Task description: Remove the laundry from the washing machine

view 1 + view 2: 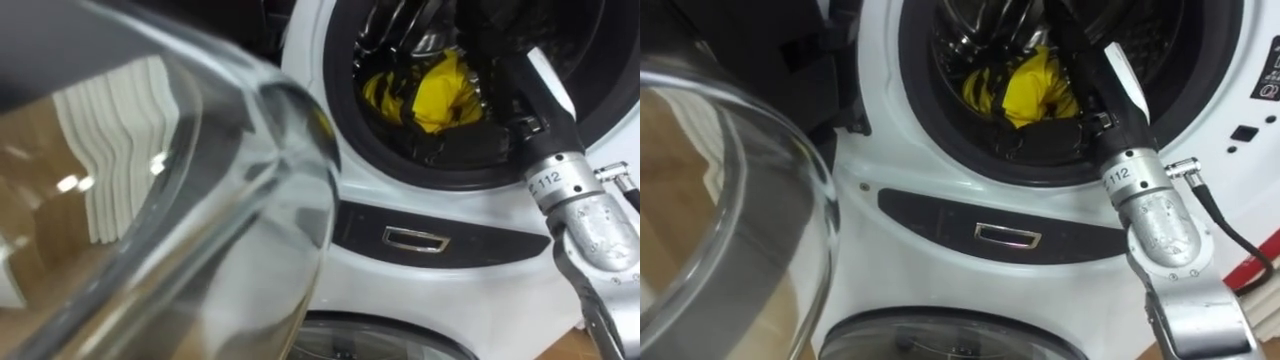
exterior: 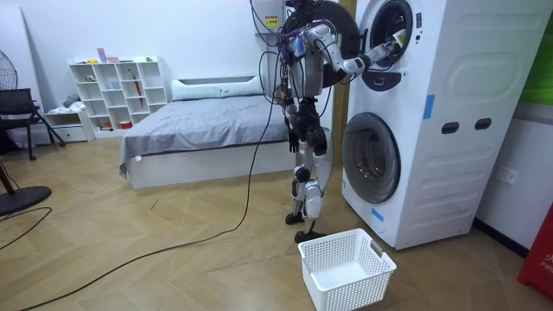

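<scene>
At the left of the eye views, the open glass door (image 1: pixel 150 200) is hanging close to the camera and blocking much of that side. Past it, the upper washing machine (image 1: pixel 400 290) is showing its white front and a dark panel under the drum (image 1: pixel 970 40). A yellow garment (image 1: pixel 435 90) is lying in the drum near the front rim, with the black hand against it. The right hand (image 1: pixel 495 100) is reaching in at the drum's right edge, just beside the yellow cloth. I cannot tell whether its fingers are apart or clamped, because black hand and dark drum are blending there.

The likely trouble is the hand closing on nothing, or on only a fold that slips out. Cloth could also be dragging on the rim as it comes out and falling short.

The room view is adding the robot standing upright at the stacked machines, a lower door (image 2: pixel 371 155), and a white basket (image 2: pixel 346 268) on the floor by its feet.
</scene>
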### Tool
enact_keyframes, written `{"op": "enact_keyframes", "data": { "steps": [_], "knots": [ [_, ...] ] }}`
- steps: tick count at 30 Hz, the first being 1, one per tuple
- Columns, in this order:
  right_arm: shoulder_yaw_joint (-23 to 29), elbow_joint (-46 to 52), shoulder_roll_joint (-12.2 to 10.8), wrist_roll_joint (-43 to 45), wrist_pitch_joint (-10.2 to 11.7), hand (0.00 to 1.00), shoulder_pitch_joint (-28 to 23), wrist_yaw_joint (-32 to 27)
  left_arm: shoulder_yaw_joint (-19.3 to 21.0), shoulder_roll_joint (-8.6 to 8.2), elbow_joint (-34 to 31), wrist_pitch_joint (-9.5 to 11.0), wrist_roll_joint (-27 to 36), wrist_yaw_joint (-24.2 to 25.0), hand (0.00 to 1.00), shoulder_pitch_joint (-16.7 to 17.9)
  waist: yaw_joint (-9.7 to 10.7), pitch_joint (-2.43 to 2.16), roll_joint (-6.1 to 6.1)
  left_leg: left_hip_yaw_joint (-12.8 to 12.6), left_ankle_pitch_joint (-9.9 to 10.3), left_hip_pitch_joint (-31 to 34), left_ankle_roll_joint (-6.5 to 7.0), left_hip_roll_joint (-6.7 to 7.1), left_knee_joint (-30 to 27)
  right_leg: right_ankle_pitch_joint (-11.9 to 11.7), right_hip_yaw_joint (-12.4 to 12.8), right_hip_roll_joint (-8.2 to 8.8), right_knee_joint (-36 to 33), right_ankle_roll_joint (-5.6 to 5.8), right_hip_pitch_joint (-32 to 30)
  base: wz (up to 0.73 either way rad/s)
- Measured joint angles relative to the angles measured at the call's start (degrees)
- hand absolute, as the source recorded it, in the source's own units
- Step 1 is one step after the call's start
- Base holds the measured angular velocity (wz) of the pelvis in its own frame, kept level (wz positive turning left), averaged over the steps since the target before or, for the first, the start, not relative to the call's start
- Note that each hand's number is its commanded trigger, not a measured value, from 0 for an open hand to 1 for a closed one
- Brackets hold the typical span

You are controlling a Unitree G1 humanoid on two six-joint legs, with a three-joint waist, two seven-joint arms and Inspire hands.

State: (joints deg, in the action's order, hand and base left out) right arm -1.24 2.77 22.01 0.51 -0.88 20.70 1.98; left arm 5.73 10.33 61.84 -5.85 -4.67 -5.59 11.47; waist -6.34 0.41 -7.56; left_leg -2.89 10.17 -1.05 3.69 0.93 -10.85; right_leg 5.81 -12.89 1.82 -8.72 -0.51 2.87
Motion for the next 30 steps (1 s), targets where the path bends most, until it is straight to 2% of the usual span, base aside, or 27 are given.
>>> {"op": "enact_keyframes", "data": {
  "steps": [1, 4, 7, 11, 14, 16, 17, 20, 21, 23, 25, 27, 30],
  "knots": [
    [0.0, 0.0, 0.0, 0.5, 0.0, 0.00, 0.0, 0.0, 0.3, 0.00, 0.0, 0.0, 0.0, 0.0, 0.00, 0.2, 0.0, 0.04, 0.08, 0.0, 0.0, 0.0, 0.00, 0.00, 0.0, 0.0, -0.1, 0.04, 0.0, 0.00, 0.0, 0.00],
    [0.1, 0.0, 0.1, 5.6, -0.3, 0.00, 0.0, 0.1, 1.9, 0.04, 0.0, 0.0, 0.0, 0.4, 0.00, 0.6, 0.1, -0.31, -0.16, 0.1, 0.0, -0.1, 0.02, -0.04, -0.4, 0.0, -0.4, 0.06, 0.0, 0.00, 0.3, 0.04],
    [0.5, 0.3, 0.4, 10.8, -0.8, 0.00, 0.0, 0.1, 3.1, -0.04, 0.1, -0.3, 0.1, 1.0, 0.00, 0.8, 0.3, -0.46, -0.35, 0.5, 0.0, -0.1, 0.05, 0.08, -0.5, 0.0, -1.3, 0.11, -0.1, 0.00, 0.4, 0.10],
    [0.8, 0.4, 2.9, 13.6, -3.0, 0.00, 0.2, 0.2, 3.1, -0.17, 0.1, -1.0, 0.0, 1.9, 0.00, 0.9, 0.4, -0.37, -0.13, 1.0, 0.1, -0.6, 0.16, 0.19, -0.5, 0.0, -1.3, 0.15, -0.1, 0.03, 1.0, 0.07],
    [0.8, 0.4, 3.0, 14.8, -4.6, 0.00, 1.3, 0.6, 3.6, -0.37, 0.0, -1.9, 0.0, 2.9, 0.00, 1.0, 0.7, -0.41, -0.19, 1.3, 0.1, -0.4, 0.22, 0.42, -0.5, 0.1, -1.3, 0.13, -0.1, 0.23, 1.0, 0.02],
    [0.8, 0.4, 3.2, 16.5, -5.9, 0.00, 2.8, 1.5, 4.2, -0.45, -0.6, -2.6, -0.2, 3.6, 0.00, 1.1, 1.2, -0.61, -0.40, 1.5, 0.1, -0.1, 0.33, 0.68, -0.5, 0.3, -1.3, 0.28, -0.1, 0.43, 0.8, 0.03],
    [0.8, 0.4, 4.1, 17.6, -6.8, 0.00, 4.3, 2.1, 4.5, -0.43, -1.2, -2.7, -0.5, 3.9, 0.00, 1.2, 1.4, -0.66, -0.44, 1.5, 0.0, 0.2, 0.43, 0.82, -0.5, 0.4, -1.3, 0.41, -0.1, 0.54, 0.3, 0.00],
    [0.6, -2.7, 9.1, 18.2, -7.3, 0.00, 8.7, 3.6, 5.0, -0.25, -1.6, -2.8, -0.5, 3.5, 0.00, 1.2, 1.5, -0.78, -0.54, 1.5, -0.1, 0.3, 0.61, 0.91, -0.5, 0.4, -1.5, 0.55, -0.1, 0.54, 0.2, 0.03],
    [0.0, -3.5, 10.1, 19.3, -8.0, 0.00, 9.8, 4.4, 5.3, -0.11, -1.6, -2.8, -0.5, 3.4, 0.00, 0.8, 1.4, -0.92, -0.74, 1.5, -0.2, 0.2, 0.61, 0.89, -0.5, 0.4, -1.5, 0.49, -0.1, 0.54, 0.3, 0.04],
    [0.0, -4.3, 10.4, 20.7, -9.0, 0.00, 10.6, 5.4, 5.4, 0.02, -1.6, -3.0, -0.5, 3.2, 0.00, 1.0, 1.4, -1.02, -1.10, 1.7, -0.2, -0.1, 0.61, 0.88, -0.4, 0.4, -1.5, 0.49, -0.1, 0.56, 0.5, 0.02],
    [0.0, -4.4, 10.4, 22.4, -10.4, 0.00, 10.6, 6.6, 5.4, 0.06, -1.6, -3.5, -0.4, 2.9, 0.00, 0.9, 1.4, -0.89, -1.48, 1.8, -0.2, -0.6, 0.61, 0.89, -0.2, 0.5, -1.5, 0.49, -0.1, 0.64, 0.9, 0.00],
    [-0.1, -4.9, 10.4, 24.1, -12.2, 0.00, 11.4, 8.9, 5.4, 0.51, -1.6, -4.2, -0.5, 2.6, 0.00, 0.9, 1.5, -0.97, -2.70, 1.8, -0.1, -0.6, 0.61, 1.09, 0.3, 1.1, -1.5, 0.69, -0.5, 0.77, 0.8, 0.00],
    [-0.1, -6.0, 10.7, 26.0, -14.9, 0.00, 14.0, 12.3, 5.5, 1.23, -1.6, -5.1, -0.5, 3.6, 0.00, 0.9, 1.9, -1.08, -3.75, 2.2, -0.1, 0.0, 0.59, 1.25, 0.1, 1.6, -1.6, 0.84, -1.1, 0.71, 0.1, 0.03]
  ]
}}
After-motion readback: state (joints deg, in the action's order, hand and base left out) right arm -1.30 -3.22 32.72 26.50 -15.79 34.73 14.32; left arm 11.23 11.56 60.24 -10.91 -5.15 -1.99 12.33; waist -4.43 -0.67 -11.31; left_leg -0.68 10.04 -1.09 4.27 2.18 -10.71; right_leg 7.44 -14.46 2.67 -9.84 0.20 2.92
